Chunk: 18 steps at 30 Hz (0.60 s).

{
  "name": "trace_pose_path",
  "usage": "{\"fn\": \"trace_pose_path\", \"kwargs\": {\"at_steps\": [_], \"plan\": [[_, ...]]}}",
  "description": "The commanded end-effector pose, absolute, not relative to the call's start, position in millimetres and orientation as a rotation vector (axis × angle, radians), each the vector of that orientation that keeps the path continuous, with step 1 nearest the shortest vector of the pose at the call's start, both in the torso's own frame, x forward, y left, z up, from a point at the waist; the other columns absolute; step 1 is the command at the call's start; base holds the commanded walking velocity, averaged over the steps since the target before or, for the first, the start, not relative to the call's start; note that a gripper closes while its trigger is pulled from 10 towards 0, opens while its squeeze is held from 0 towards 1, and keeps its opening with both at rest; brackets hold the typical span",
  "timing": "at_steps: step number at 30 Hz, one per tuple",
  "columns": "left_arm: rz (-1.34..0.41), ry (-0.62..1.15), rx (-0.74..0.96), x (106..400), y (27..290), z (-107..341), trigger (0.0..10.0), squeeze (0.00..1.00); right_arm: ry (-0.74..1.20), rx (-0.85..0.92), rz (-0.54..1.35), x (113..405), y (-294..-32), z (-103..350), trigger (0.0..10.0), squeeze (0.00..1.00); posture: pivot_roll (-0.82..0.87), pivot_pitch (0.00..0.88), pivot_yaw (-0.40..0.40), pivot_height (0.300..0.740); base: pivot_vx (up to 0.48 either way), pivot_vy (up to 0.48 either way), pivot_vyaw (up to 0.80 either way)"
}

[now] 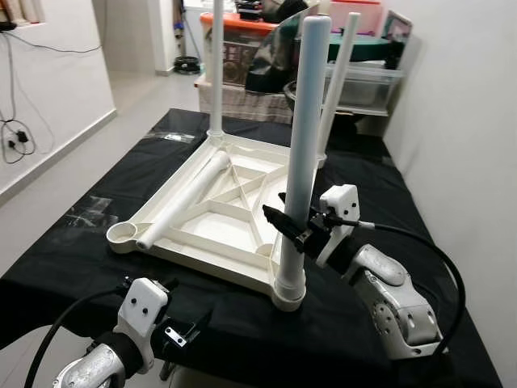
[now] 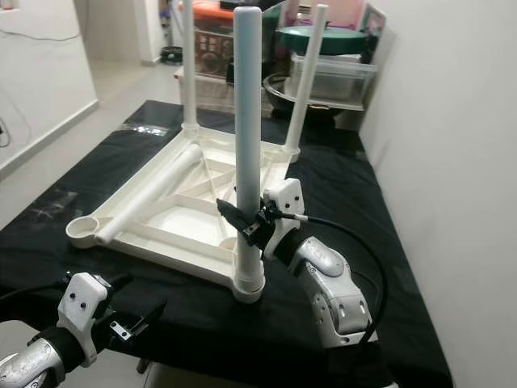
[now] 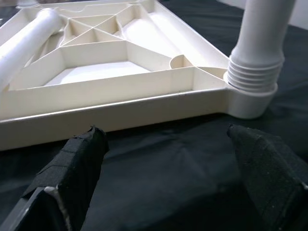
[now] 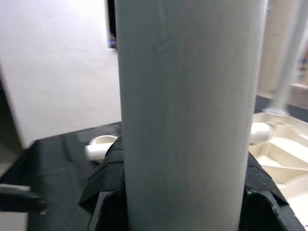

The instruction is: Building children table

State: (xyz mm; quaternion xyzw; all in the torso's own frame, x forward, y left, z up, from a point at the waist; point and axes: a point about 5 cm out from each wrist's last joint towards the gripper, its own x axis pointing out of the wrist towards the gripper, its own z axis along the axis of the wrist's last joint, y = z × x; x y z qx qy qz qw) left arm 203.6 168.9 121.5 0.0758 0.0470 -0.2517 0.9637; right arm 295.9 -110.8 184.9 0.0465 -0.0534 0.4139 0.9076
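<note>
A white plastic tabletop (image 1: 212, 212) lies upside down on the black cloth. An upright white leg (image 1: 300, 153) stands in its near right corner socket (image 1: 288, 291). My right gripper (image 1: 292, 229) is shut on this leg at its lower part; the leg (image 4: 190, 110) sits between the black pads. Two more legs (image 1: 216, 69) stand in the far corners. A loose leg (image 1: 184, 200) lies across the tabletop toward the empty near left socket (image 1: 123, 234). My left gripper (image 3: 168, 178) is open, low at the table's front edge, just short of the tabletop's near rim (image 3: 120, 113).
The black-covered table (image 1: 388, 202) has a white wall close on its right. Storage bins and clutter (image 1: 355, 73) stand behind the far edge. Open floor (image 1: 48, 186) lies to the left.
</note>
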Motion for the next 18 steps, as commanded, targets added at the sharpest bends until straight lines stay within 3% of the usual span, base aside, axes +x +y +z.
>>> {"fn": "trace_pose_path", "kwargs": {"at_steps": [1, 8, 18], "plan": [[-0.517, 0.102, 0.148, 204, 166, 119, 10.0, 0.00, 0.075, 0.179, 1.004, 281, -91, 152, 10.0, 0.00, 0.03, 0.000, -0.063, 0.740, 0.000, 0.000, 0.80], [-0.531, 0.097, 0.146, 205, 164, 121, 10.0, 0.00, 0.074, 0.196, 1.116, 270, -84, 156, 10.0, 0.00, 0.02, 0.000, -0.061, 0.740, 0.000, 0.000, 0.73], [-0.542, 0.110, 0.150, 201, 163, 120, 10.0, 0.00, 0.065, 0.198, 1.097, 280, -81, 158, 10.0, 0.00, 0.04, 0.000, -0.067, 0.740, 0.000, 0.000, 0.56]]}}
